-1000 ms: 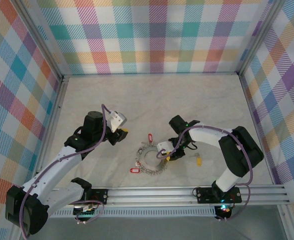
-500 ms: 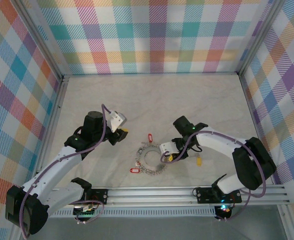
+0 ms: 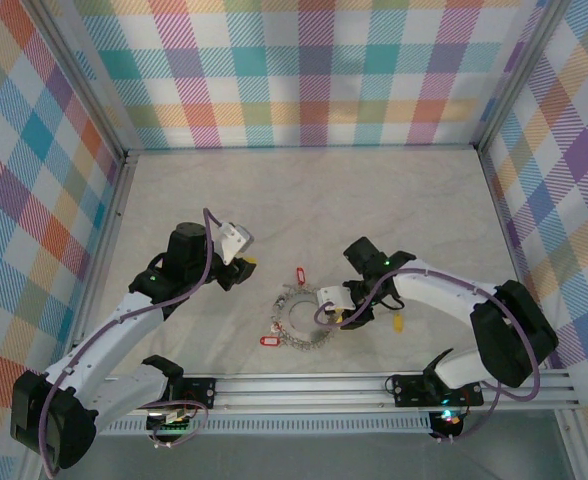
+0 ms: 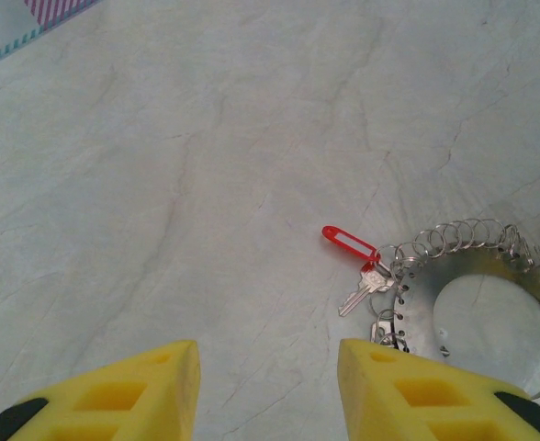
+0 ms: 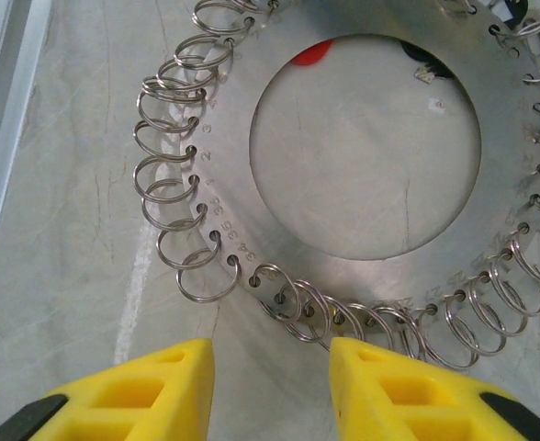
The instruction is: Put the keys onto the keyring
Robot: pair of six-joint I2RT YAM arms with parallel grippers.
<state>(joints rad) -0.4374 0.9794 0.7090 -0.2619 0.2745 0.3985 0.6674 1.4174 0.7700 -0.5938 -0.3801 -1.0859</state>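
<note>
Right wrist: the right pincer [image 5: 268, 367] hangs apart, empty, just over the keyring [image 5: 229, 197] rim, left pincer [image 4: 268, 386] apart, well left of it; next, I'd say, fetch the yellow key [image 3: 398, 322] right of the keyring.

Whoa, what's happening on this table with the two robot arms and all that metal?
Two robot arms are working at putting keys onto a big metal keyring lying on the table. The right end effector hangs open just over the ring's fringe of small loops, holding nothing. The left end effector hovers open off to the side, also empty. A yellow-tagged key lies loose on the table, not yet on the ring.
</note>
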